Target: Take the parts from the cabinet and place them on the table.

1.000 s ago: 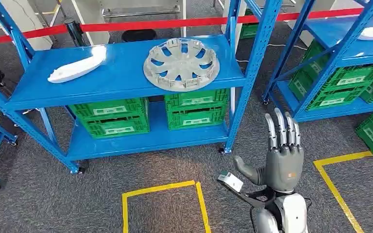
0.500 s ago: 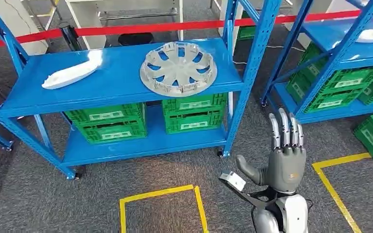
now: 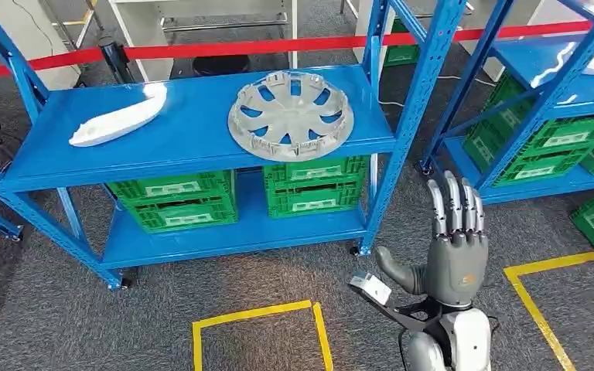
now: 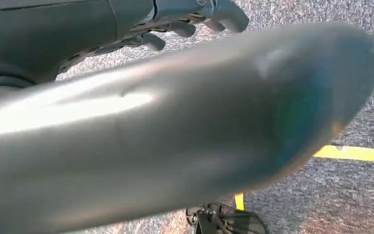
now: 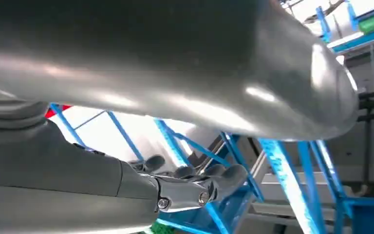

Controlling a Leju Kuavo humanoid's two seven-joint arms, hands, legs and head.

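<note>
We see two parts lying on the upper shelf of the blue cabinet (image 3: pixel 201 151): a long white part (image 3: pixel 117 116) on the left side and a round grey wheel cover (image 3: pixel 291 114) on the right, well apart from each other. The white part lies flat with its long axis running diagonally across the shelf, its broader end toward the back and centre and its narrower end pointing to the front left. The wheel cover lies flat with its ribbed inner side up, near the shelf's front right corner. Below them, on the lower shelf, stand green crates (image 3: pixel 240 193) in two stacks. Our right hand (image 3: pixel 452 251) is raised in front of the cabinet's right post, holding nothing, its fingers straight and pointing up toward the rack, thumb stuck out to the left. Our left hand (image 4: pixel 185 19) shows from its wrist camera over grey carpet and yellow floor tape (image 4: pixel 355 153); its fingertips look loosely curled with nothing in them, but we cannot tell its state for certain.
</note>
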